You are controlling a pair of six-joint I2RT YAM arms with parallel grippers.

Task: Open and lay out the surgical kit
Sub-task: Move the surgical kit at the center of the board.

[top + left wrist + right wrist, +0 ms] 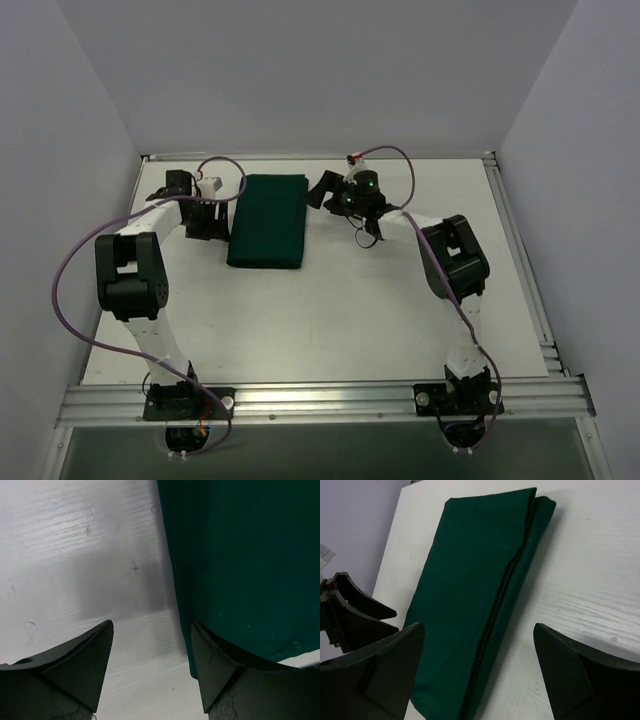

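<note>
The surgical kit (pixel 267 220) lies folded shut as a dark green cloth bundle at the back middle of the white table. The tray and the steel instruments are hidden inside it. My left gripper (pixel 213 222) is open just left of the bundle, low over the table. In the left wrist view (pixel 152 626) its right finger (pixel 215 665) is at the cloth's edge (pixel 240 565). My right gripper (pixel 320 190) is open, just right of the bundle's far corner. In the right wrist view (pixel 479 627) the folded drape (pixel 470 600) lies between and beyond its fingers.
White walls close in the table at the back and both sides. An aluminium rail (pixel 320 400) runs along the near edge with both arm bases on it. Purple cables (pixel 70 260) loop from each arm. The left gripper shows in the right wrist view (pixel 350 610).
</note>
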